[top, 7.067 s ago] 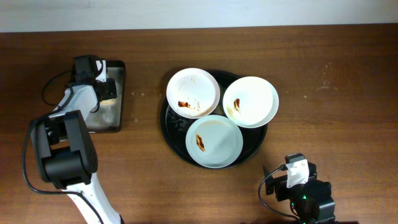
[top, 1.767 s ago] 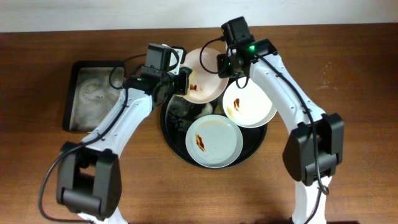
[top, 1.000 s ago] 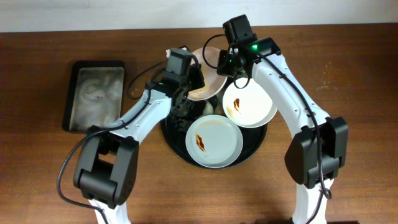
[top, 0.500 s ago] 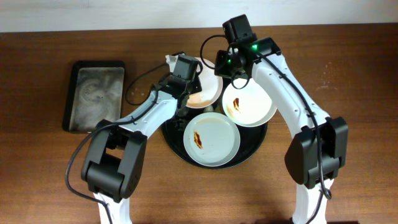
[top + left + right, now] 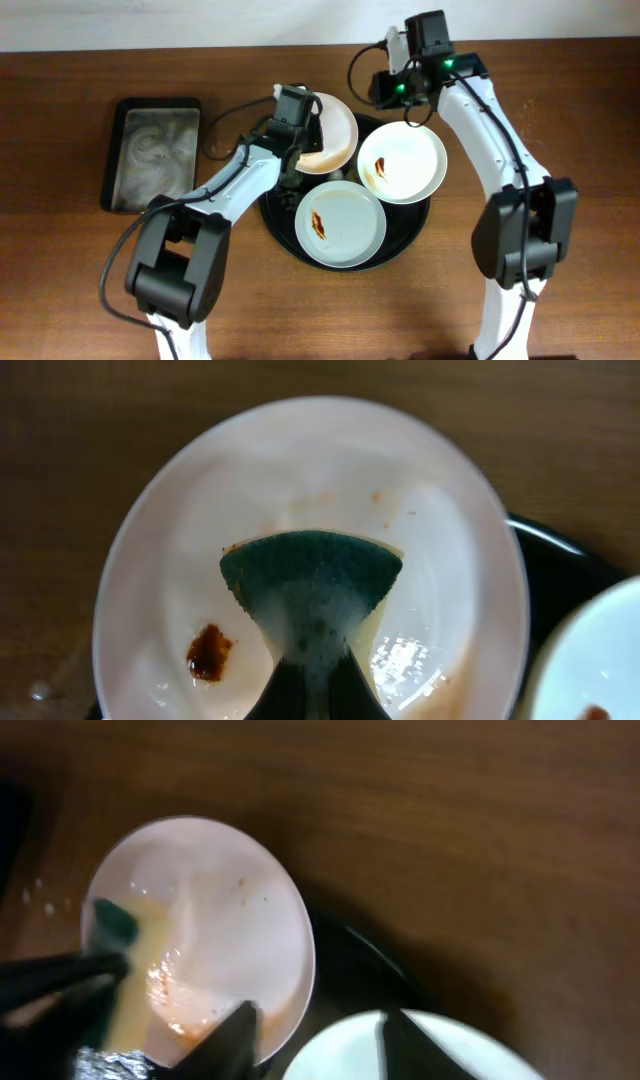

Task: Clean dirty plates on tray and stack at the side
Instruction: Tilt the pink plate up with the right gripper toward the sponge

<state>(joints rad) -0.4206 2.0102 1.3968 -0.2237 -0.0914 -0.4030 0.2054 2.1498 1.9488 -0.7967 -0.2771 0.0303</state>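
Gripping the green sponge [image 5: 310, 575] tight in the left claw [image 5: 310, 682], flat on the dirty plate [image 5: 200, 530] at the far-left rim of the tray [image 5: 278, 222]: now sweep onto that brown sauce blob [image 5: 208, 652], pressing evenly, no tipping, leaving the right claw [image 5: 320, 1040] released, empty, just beyond the tray's far edge.

— What colour is the sponge [image 5: 310, 575] in the left gripper [image 5: 312, 675]?
— Dark green, with whitish foam at its pinched end. The plate [image 5: 300, 470] under it is white, with a red-brown blot [image 5: 208, 652] left of the gripper.
— And around it?
— Black tray [image 5: 565, 565] right of the gripper, brown wood-grain table [image 5: 90, 420] beyond it. The second plate [image 5: 402, 163] and third plate [image 5: 340, 223] are white, each with a red-brown smear.
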